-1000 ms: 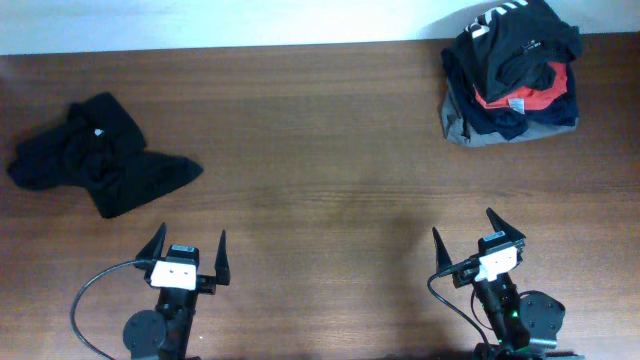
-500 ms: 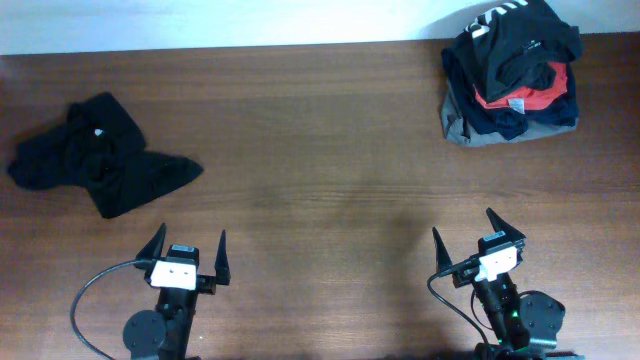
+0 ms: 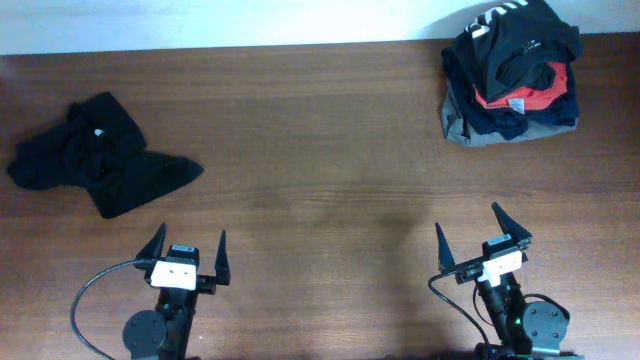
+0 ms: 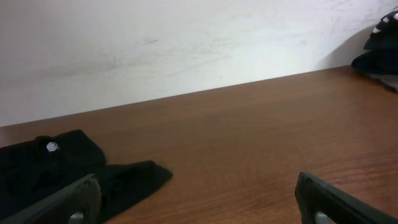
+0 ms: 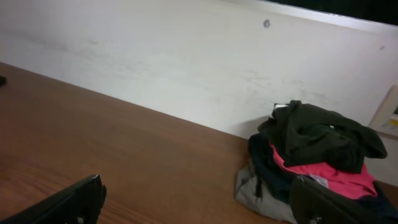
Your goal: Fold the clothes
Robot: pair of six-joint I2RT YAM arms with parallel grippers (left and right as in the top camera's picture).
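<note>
The clothes, a crumpled black T-shirt (image 3: 95, 155) with a tiny white label (image 3: 97, 131), lie on the wooden table (image 3: 320, 150) at the far left. In the left wrist view the T-shirt (image 4: 56, 168) shows low on the left, partly behind one finger. My left gripper (image 3: 191, 240) stands open near the front edge, to the right of the shirt and nearer than it, touching nothing. In its own view the left gripper (image 4: 199, 205) has bare wood between its fingers. My right gripper (image 3: 466, 218) is open at the front right, far from the shirt, and holds nothing (image 5: 199, 205).
A heap of red, navy and grey garments topped by a white-striped black top (image 3: 510, 70) sits at the back right corner, seen ahead in the right wrist view (image 5: 317, 155). A white wall (image 4: 186, 43) runs along the table's far edge.
My right gripper has risen slightly and turned a little. The left gripper, the T-shirt and the heap have not moved.
</note>
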